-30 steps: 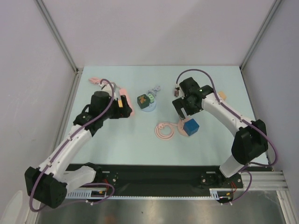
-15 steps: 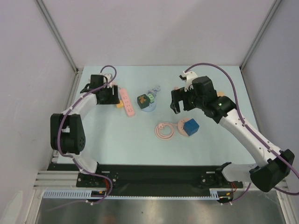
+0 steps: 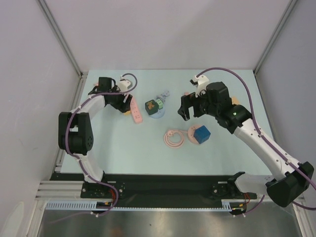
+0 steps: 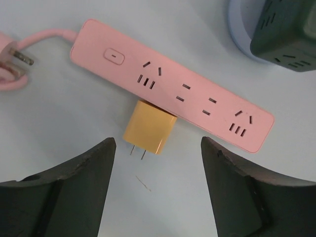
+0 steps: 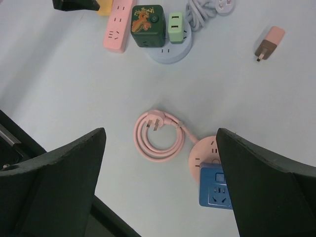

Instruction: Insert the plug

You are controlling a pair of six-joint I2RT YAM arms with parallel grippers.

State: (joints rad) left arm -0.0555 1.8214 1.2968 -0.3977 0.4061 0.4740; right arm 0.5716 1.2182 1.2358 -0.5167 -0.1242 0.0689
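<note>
A yellow plug (image 4: 149, 127) lies flat on the table, touching the near long side of the pink power strip (image 4: 173, 91), with its two prongs pointing away from the strip. My left gripper (image 4: 158, 144) is open and empty, hovering over it with one finger on each side. In the top view the left gripper (image 3: 123, 97) is at the strip's (image 3: 136, 111) far end. My right gripper (image 5: 160, 132) is open and empty, high above the pink coiled cable (image 5: 158, 136); it also shows in the top view (image 3: 186, 109).
The strip's own pink cord and plug (image 4: 15, 59) lie to the left. A dark green cube socket (image 5: 148, 19) and a light green plug (image 5: 175, 23) sit on a lavender round base (image 5: 170, 53). A blue cube (image 5: 217, 185) sits on a round pink socket (image 5: 202, 155). A pink-brown plug (image 5: 269, 42) lies apart.
My left arm has come down toward the table, then its gripper shifted right over the strip's end. My right arm rose and extended, then held nearly still.
</note>
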